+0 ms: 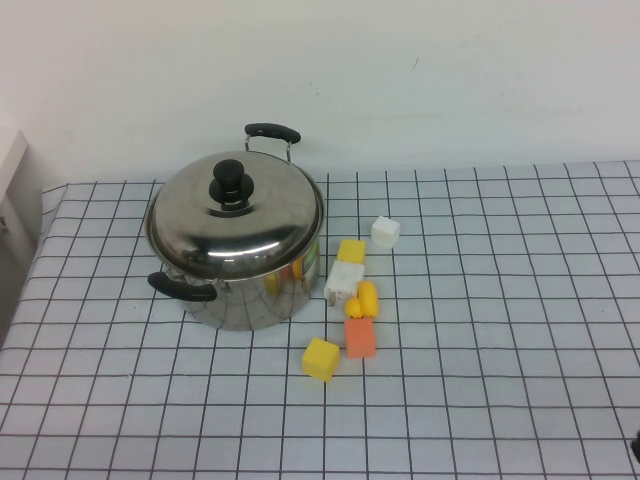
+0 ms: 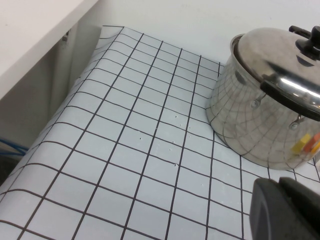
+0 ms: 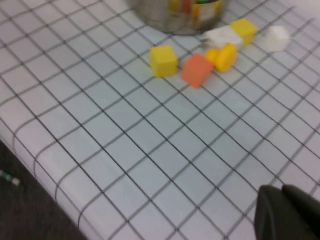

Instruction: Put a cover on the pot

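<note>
The shiny steel pot with black loop handles stands at the table's back left. A domed steel lid with a black knob lies on top of it and covers its opening, sitting slightly askew. The pot and lid also show in the left wrist view. My left gripper is shut and empty, low over the table, in front of the pot and apart from it. My right gripper is shut and empty near the table's front right, far from the pot.
Several small blocks lie right of the pot: a yellow cube, an orange cube, a white cube, and others between. A white ledge runs beside the table's left edge. The table's front edge is near the right gripper.
</note>
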Tool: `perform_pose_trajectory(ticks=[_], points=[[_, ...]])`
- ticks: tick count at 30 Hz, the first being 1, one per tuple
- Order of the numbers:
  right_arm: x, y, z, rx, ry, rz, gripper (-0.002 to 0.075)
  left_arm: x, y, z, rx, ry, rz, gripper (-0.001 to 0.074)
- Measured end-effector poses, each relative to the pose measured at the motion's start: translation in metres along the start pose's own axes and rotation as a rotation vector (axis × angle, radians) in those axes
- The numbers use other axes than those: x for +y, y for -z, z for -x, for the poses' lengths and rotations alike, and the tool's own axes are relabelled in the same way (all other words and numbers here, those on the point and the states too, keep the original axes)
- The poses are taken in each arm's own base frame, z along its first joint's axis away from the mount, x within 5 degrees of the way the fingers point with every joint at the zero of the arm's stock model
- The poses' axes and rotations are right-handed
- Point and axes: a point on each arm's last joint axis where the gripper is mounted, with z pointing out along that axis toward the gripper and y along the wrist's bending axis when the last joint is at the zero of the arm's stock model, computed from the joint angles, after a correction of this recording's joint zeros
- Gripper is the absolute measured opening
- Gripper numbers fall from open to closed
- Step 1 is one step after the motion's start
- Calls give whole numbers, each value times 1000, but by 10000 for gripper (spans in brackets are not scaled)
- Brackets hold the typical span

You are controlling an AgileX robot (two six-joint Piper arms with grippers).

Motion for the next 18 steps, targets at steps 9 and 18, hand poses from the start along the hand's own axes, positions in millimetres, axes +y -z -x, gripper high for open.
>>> perform_pose_trajectory(ticks=[9,18], points=[[-15,17,-26,-309,68,-321,-2,0,0,0,0,-5,0,-3],[-13,35,-85,-288,-273,-706,-2,0,0,0,0,-5,0,-3]])
